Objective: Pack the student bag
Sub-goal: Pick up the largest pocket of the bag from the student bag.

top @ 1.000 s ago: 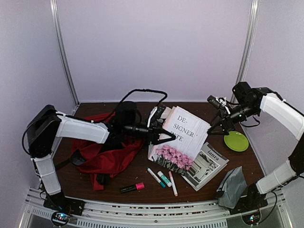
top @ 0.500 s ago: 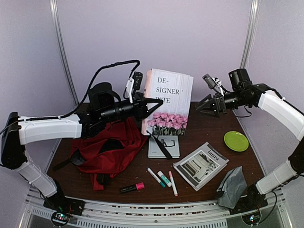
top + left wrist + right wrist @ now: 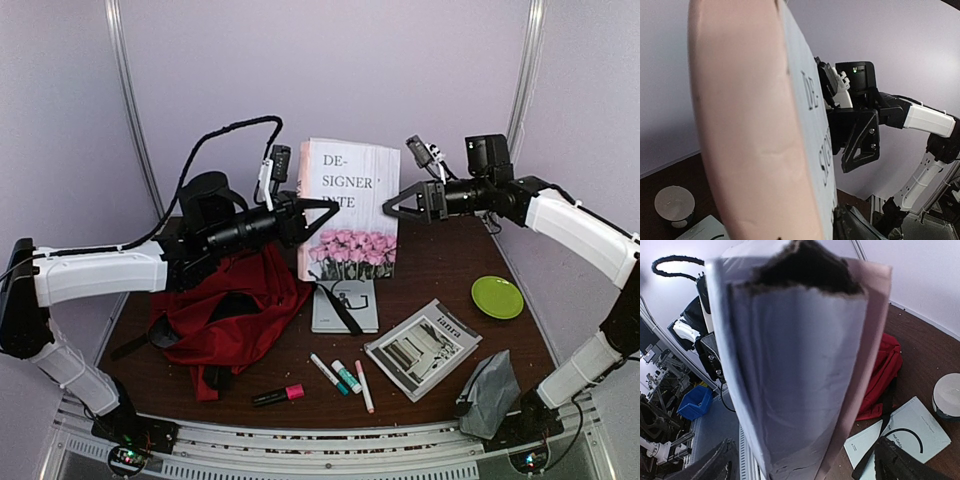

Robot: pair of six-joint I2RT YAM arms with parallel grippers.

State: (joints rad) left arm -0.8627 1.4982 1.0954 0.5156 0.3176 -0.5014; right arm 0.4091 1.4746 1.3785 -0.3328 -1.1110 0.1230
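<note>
The student bag (image 3: 225, 310), a red backpack with black straps, lies crumpled on the table's left side; it also shows in the right wrist view (image 3: 885, 375). My left gripper (image 3: 322, 208) is shut on the left edge of a big book (image 3: 352, 215) with pink roses and "DE-SIGNER" on its cover, holding it upright in the air above the table. The book fills the left wrist view (image 3: 755, 130). My right gripper (image 3: 390, 207) is open, and its fingers straddle the book's right edge (image 3: 805, 365) without closing on it.
A white notebook (image 3: 345, 305) with a black strap across it lies under the book. A magazine (image 3: 422, 348), three markers (image 3: 340, 378) and a pink highlighter (image 3: 278, 395) lie near the front. A green plate (image 3: 497, 297) and a grey pouch (image 3: 487, 392) lie at the right.
My left gripper has lifted the book off the table and stood it upright in the air. My right gripper has moved left to the book's right edge.
</note>
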